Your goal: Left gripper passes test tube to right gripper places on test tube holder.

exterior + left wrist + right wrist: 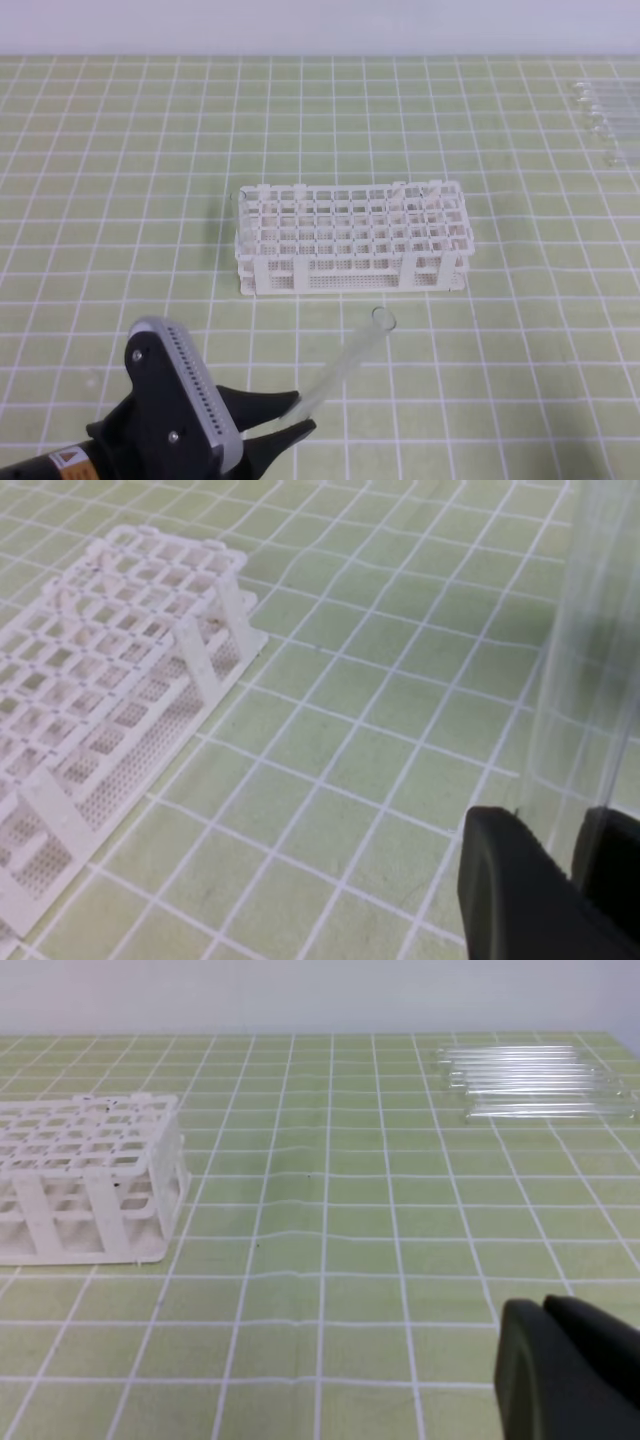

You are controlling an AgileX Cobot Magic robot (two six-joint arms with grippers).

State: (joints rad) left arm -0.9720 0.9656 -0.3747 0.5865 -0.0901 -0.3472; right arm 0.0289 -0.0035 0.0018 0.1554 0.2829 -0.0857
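- The left gripper (290, 418) sits at the near left of the table (100, 200), its silver-grey ribbed block tilted and a small orange label showing at the very bottom edge of the exterior high view.
- Its two black fingers (262, 404) are closed most of the way and clamp the lower end of the test tube (345, 366).
- The test tube rises from the fingers on a slant, up and to the right, with its open rimmed end uppermost; that rim hangs in the air just in front of the near side of the test tube holder (352, 240), apart from it.
- In the left wrist view the tube (585, 630) appears as a pale, see-through streak running up the right side, its base gripped between the two dark fingers (520, 900).
- The test tube holder, a white two-tier grid rack with perforated side panels, stands on the green, white-lined table near the middle; none of its holes can be seen to hold a tube.
- The right gripper (570, 1375) shows only in the right wrist view, as black fingers pressed together at the near right corner, holding nothing.
- A row of clear tubes (540, 1082) lies flat on the far right of the table, well apart from the rack.
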